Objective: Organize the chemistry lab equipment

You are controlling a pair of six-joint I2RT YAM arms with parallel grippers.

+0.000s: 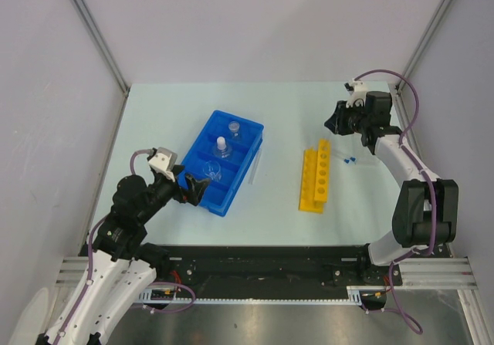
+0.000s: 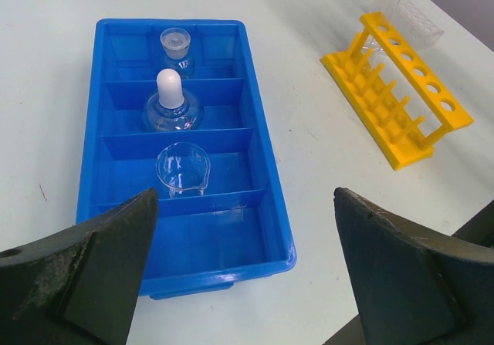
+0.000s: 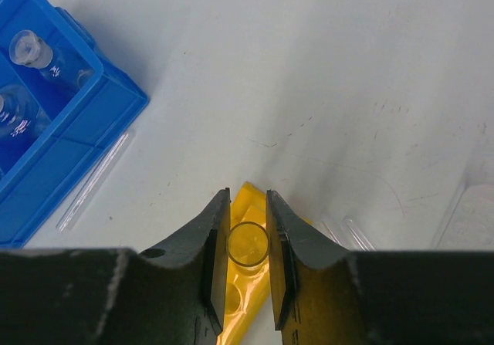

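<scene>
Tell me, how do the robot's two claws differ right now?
The left gripper is spread wide and empty; the right gripper is closed on a thin clear tube. The left gripper is by the near end of the blue tray; the right gripper is over the yellow rack. Both are dark two-fingered claws.

One tray [image 2: 208, 237], one yellow rack [image 1: 315, 179], three flasks [image 2: 171, 109] (tubes [image 3: 94, 177] too faint to count)

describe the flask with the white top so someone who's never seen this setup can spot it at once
Find the blue compartmented tray lying left of the yellow rack. Three of its compartments each hold one clear glass piece, and the round flask sits in the middle of those, between a small stoppered bottle and an open beaker. It alone carries a white bulb-shaped top.
</scene>
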